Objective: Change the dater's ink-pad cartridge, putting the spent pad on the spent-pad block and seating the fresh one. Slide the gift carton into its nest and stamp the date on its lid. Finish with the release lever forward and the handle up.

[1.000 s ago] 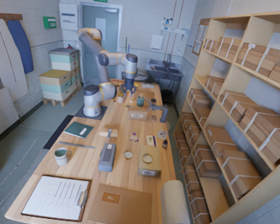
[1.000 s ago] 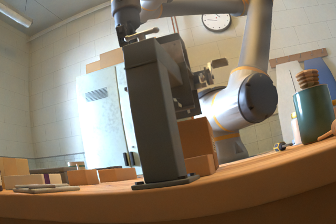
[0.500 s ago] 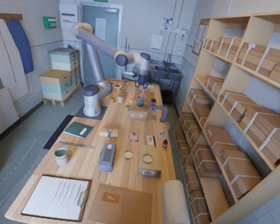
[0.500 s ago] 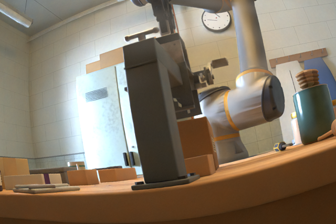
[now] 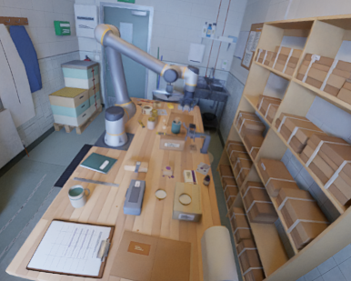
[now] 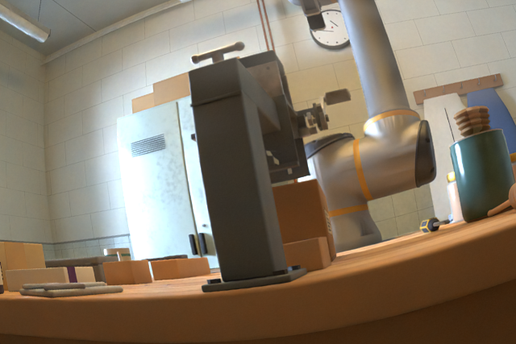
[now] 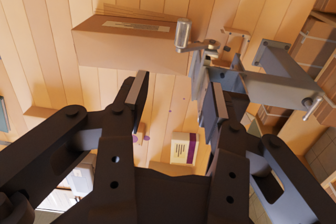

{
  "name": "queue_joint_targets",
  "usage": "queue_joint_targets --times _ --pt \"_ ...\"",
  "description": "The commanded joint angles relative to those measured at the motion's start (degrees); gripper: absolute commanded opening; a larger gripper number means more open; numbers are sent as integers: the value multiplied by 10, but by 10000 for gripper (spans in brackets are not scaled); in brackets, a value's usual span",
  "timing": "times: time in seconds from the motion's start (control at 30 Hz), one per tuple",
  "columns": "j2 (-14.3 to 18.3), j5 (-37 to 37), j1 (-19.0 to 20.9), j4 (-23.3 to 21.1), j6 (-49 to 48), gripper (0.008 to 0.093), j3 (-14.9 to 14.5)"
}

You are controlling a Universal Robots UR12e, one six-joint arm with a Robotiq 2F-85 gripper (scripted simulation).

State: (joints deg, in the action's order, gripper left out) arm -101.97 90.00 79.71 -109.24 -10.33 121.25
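The grey dater (image 7: 244, 80) (image 6: 241, 165) (image 5: 201, 137) stands on the bench below and to one side of my gripper, with its T-handle (image 6: 217, 53) at the top and a knurled lever (image 7: 182, 33) sticking out from its head. The brown gift carton (image 7: 130, 44) (image 5: 172, 142) lies on the bench beside the dater. My gripper (image 7: 176, 99) (image 6: 315, 19) (image 5: 187, 102) hangs high above them, open and holding nothing. A cream pad box with a purple stripe (image 7: 184, 148) (image 5: 189, 176) lies farther along the bench, near a small wooden block with purple ink spots (image 7: 139, 136).
A teal cup (image 6: 483, 173) (image 5: 176, 126) holding wooden tools stands near the dater, and shelves of cartons (image 5: 302, 131) run along one side of the bench. A clipboard (image 5: 72, 247), a mug (image 5: 77, 195) and several boxes lie at the far end.
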Motion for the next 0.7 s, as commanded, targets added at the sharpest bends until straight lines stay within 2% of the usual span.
queue_joint_targets --times 0.0,0.3,0.67 --pt "-1 0 -2 0 0 480 0" --pt "4 0 0 -14 1 480 9" --pt "27 0 1 -73 1 480 46"
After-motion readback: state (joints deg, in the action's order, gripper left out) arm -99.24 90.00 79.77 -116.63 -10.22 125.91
